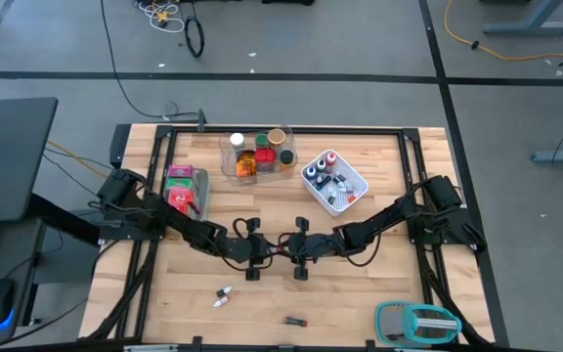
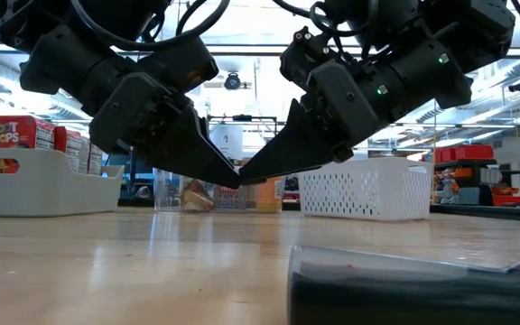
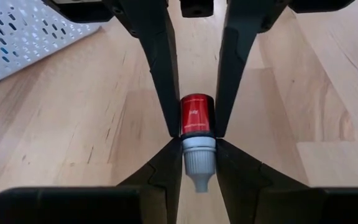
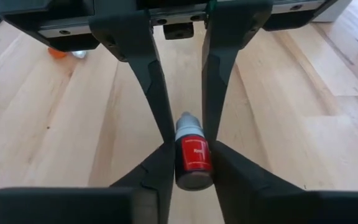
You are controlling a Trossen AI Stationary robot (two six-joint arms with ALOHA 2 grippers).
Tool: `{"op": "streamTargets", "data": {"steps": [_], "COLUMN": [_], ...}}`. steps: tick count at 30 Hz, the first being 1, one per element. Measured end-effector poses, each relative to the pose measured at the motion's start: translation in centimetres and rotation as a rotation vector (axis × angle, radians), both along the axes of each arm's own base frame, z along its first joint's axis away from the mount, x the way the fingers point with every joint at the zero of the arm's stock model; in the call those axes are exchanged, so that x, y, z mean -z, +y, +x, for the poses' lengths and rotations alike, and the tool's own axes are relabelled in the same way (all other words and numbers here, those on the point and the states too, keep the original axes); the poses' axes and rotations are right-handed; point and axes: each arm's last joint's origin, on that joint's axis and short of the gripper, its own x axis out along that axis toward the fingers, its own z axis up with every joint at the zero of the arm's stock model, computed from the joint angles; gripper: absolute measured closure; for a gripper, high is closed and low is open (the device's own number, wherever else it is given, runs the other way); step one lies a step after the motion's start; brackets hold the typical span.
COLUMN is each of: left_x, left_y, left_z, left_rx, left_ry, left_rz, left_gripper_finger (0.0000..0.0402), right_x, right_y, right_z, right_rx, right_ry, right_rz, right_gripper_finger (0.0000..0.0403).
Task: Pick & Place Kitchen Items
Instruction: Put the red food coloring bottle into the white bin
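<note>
A small red vial (image 3: 196,115) with a grey dropper cap (image 3: 199,155) hangs above the middle of the wooden table. Both grippers are shut on it, tip to tip. My left gripper (image 3: 199,146) comes from the table's left and has the cap end. My right gripper (image 4: 193,152) comes from the right and has the red body. In the high view they meet at mid-table, left gripper (image 1: 267,246) facing right gripper (image 1: 292,244). In the low view the fingertips hide the vial. My left gripper pinches the vial's grey cap (image 3: 199,163) between its two fingers, one on each side. The fingers slant down from the table's left and lie along the vial. The vial is clear of the table, roughly level. My right gripper pinches the vial's red body (image 4: 193,163) between its two fingers, one on each side. The fingers slant down from the table's right and lie along the vial, with its flat bottom toward this wrist.
A grey bin (image 1: 199,176) with boxes stands far left, a clear tray (image 1: 231,168) of jars far centre, a white mesh basket (image 1: 358,181) far right. Two tiny vials (image 1: 225,296) and a dark item (image 1: 295,320) lie near the front. A teal gadget (image 1: 416,321) sits front right.
</note>
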Motion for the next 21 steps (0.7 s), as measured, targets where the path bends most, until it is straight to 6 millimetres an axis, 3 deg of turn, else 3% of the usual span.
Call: {"op": "streamTargets", "data": {"steps": [5,11,17,21], "left_x": [0.0,0.0,-0.2,0.3], "left_y": [0.0,0.0,0.0,0.1], "left_z": [0.0,0.0,0.1,-0.2], "left_rx": [0.005,0.001,-0.005,-0.012], "left_ry": [0.001,0.001,-0.011,0.022], "left_rz": [0.008,0.007,0.003,0.020], "left_gripper_finger": [0.0303,0.0303,0.0299,0.0276], "right_x": [0.0,-0.1,-1.6,-2.8], "right_y": [0.0,0.0,-0.4,-0.6], "right_z": [0.0,-0.1,-0.6,-1.4], "right_rx": [0.000,-0.010,-0.004,0.001], "right_ry": [0.001,0.011,0.038,0.074], "right_rz": [0.002,-0.014,-0.026,-0.015], "right_gripper_finger": [0.0317,0.0298,0.0316,0.0320]}}
